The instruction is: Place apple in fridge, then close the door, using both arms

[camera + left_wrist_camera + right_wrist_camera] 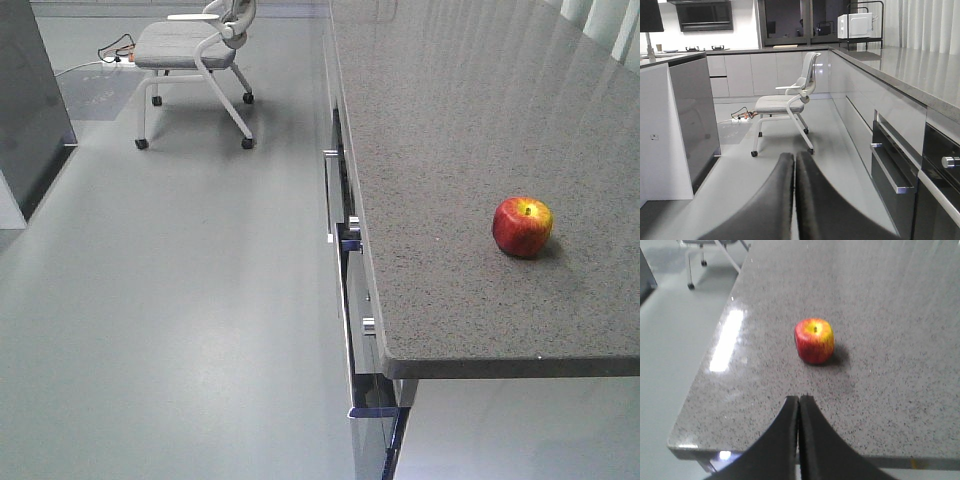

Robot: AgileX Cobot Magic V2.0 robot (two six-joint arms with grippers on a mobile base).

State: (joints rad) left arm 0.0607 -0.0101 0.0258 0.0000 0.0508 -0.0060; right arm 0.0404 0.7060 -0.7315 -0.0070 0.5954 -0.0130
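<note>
The red apple (522, 226) with a yellow top stands alone on the speckled grey counter (450, 150), near its front right part. In the right wrist view the apple (814, 340) lies a short way ahead of my right gripper (799, 399), which is shut with nothing in it and hovers over the counter's near edge. My left gripper (794, 156) is also shut and empty, held high over the floor and pointing down the aisle. The fridge and its door are out of view. Neither arm shows in the exterior view.
A wheeled grey chair (195, 50) stands down the aisle, with a power strip on the floor behind it. A dark grey counter cabinet (692, 115) borders the aisle on the left. Oven fronts with metal handles (890, 170) line the right side under the counter. A white microwave (855, 25) sits far back.
</note>
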